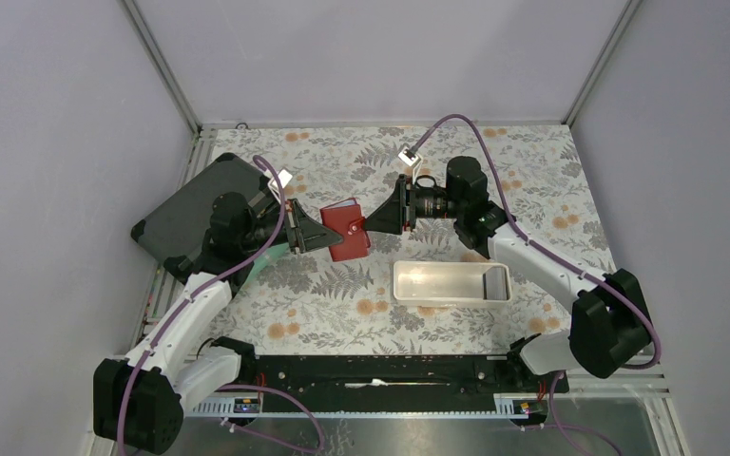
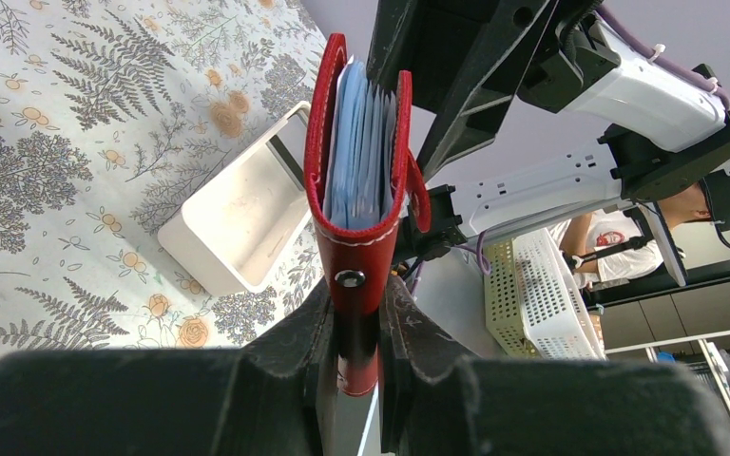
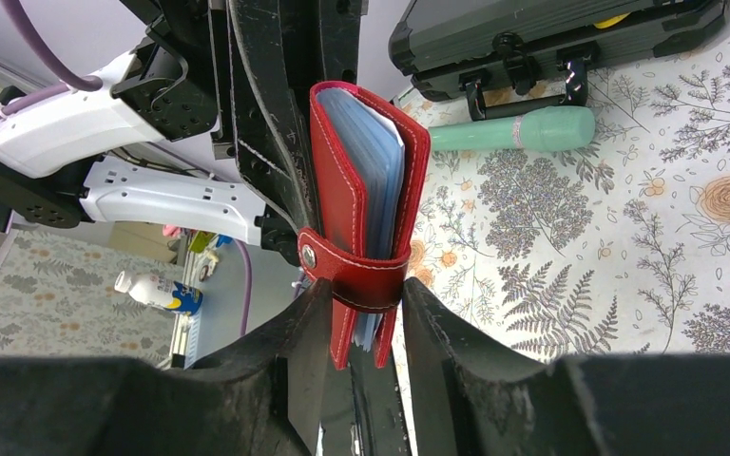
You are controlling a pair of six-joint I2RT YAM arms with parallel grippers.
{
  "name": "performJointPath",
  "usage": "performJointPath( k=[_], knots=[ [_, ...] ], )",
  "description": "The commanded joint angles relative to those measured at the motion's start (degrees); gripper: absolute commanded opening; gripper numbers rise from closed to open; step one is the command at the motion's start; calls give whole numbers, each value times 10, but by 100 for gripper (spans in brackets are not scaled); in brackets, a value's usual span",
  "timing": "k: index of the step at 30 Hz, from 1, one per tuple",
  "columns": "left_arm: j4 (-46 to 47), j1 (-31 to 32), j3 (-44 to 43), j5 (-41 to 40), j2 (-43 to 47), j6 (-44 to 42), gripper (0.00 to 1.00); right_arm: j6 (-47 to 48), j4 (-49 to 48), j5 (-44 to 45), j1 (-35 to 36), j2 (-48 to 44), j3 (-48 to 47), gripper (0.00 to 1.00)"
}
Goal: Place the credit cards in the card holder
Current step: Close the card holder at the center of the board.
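The red wallet [image 1: 346,228] is held up off the table between both grippers, folded shut with its snap strap closed. Light blue cards [image 2: 361,142] sit inside it, and their edges show between the covers in the right wrist view [image 3: 377,152]. My left gripper [image 2: 356,323] is shut on the wallet's [image 2: 359,256] narrow spine end, below a metal stud. My right gripper [image 3: 366,313] is shut on the opposite edge of the wallet [image 3: 342,199], over the strap. In the top view the left gripper [image 1: 316,231] and right gripper [image 1: 373,220] face each other. No yellow-brown card shows.
A long white tray [image 1: 451,282] lies on the floral cloth in front of the right arm and shows in the left wrist view [image 2: 238,218]. A big dark grey case [image 1: 195,214] sits at the left, with a mint-green cylinder [image 3: 523,133] next to it.
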State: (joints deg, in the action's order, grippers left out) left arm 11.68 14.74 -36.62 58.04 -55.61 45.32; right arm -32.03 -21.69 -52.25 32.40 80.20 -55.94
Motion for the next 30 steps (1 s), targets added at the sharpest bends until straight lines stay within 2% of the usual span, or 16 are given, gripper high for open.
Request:
performJointPath(
  k=[1,30],
  knots=[
    [31,2,-27,6,-2,1,0,2,-13,-16,-2,2,-8,40],
    [19,7,-29,2,-7,-7,0,-47,-28,12,5,29,-37,48]
  ],
)
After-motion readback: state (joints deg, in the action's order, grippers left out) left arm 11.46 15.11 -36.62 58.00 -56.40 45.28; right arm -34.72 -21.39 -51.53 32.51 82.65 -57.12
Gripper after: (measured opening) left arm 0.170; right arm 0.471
